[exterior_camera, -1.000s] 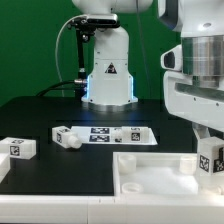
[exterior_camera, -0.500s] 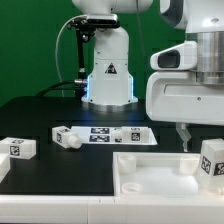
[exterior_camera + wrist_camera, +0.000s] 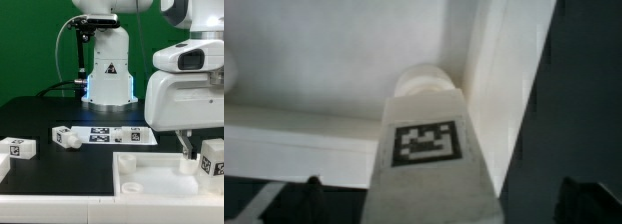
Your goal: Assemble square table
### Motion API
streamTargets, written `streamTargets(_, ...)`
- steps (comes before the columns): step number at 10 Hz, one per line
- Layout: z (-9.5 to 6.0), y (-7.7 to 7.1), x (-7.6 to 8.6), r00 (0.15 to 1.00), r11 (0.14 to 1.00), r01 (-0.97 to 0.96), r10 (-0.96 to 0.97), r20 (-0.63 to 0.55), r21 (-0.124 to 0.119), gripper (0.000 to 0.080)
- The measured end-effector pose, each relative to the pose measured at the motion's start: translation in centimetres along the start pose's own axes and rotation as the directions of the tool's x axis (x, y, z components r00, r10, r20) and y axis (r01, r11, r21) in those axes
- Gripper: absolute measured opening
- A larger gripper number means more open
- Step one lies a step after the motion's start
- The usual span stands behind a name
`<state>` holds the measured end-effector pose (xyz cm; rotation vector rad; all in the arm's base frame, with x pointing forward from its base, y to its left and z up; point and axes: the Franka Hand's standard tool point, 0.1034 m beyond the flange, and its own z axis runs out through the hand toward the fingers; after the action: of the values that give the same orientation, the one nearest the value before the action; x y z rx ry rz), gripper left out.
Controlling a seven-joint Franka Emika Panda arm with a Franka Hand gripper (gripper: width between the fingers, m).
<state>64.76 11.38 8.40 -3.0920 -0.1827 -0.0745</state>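
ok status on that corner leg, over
Fingers open, either side of leg, no grip. Leg upright in tabletop corner. Other legs loose on table, nothing blocking.

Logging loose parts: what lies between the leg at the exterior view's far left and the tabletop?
In the exterior view, another leg lies on the dark table between the far-left leg and the tabletop; nothing else shows there.

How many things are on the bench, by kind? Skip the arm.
legs: 4
tabletop: 1
marker board: 1
Total: 6
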Motion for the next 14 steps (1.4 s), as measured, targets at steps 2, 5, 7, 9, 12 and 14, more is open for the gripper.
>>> streamTargets(2,0.01,0.01,-0.01,1.0,1.0,-0.002,0.002,0.0,0.0,0.0379)
streamTargets(5,-0.04,0.17,-0.04,0.94,0.94,-0.341,0.341,-0.003,0.0,0.0284)
streamTargets(7,0.05,0.13,-0.33,0.788,0.788,-0.616,0.615,-0.025,-0.008,0.0284)
streamTargets(9,0.1,0.15,-0.53,0.566,0.567,-0.824,0.824,-0.039,0.01,0.0284)
streamTargets(12,0.11,0.5,-0.87,0.18,0.18,-0.982,0.984,0.002,0.063,0.0284)
streamTargets(14,0.12,0.48,-0.89,0.167,0.166,-0.984,0.986,0.006,0.062,0.0284)
